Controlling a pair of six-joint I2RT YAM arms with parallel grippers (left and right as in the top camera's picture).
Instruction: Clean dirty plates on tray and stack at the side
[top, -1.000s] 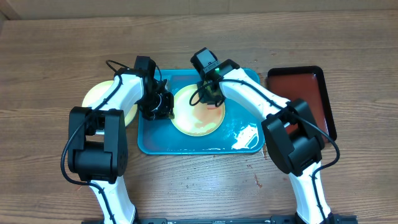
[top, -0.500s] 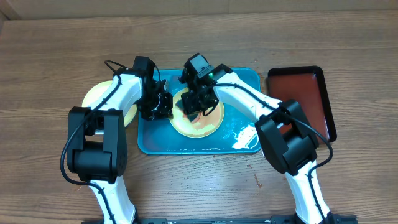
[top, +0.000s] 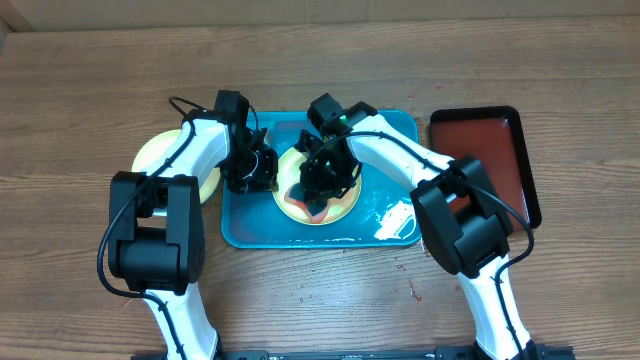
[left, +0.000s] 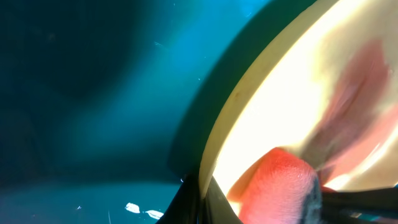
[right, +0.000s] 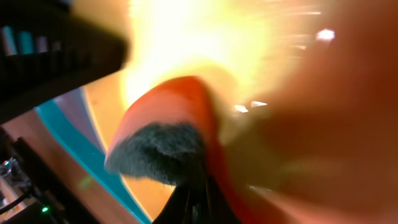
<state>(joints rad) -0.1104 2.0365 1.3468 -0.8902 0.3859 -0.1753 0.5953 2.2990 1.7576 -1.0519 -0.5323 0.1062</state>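
Note:
A pale yellow-green plate (top: 346, 200) with red sauce streaks lies on the turquoise tray (top: 250, 228). My left gripper (top: 264, 172) is shut on the plate's left rim; the left wrist view shows the rim (left: 249, 93) pinched between the jaws (left: 202, 200). My right gripper (top: 326, 180) is over the plate, shut on a red sponge (top: 303, 200) with a dark grey scrub side. The sponge (right: 161, 143) presses on the plate (right: 186, 37) in the right wrist view. It also shows in the left wrist view (left: 277, 183). Another pale plate lies left of the tray.
A smaller dark red, black-rimmed tray (top: 490, 140) sits at the right on the wooden table. Wet foam patches (top: 396, 220) lie in the turquoise tray's front right corner.
My right gripper has swept the sponge across the plate, from its far edge toward the front left. The left arm has kept hold of the rim and not moved.

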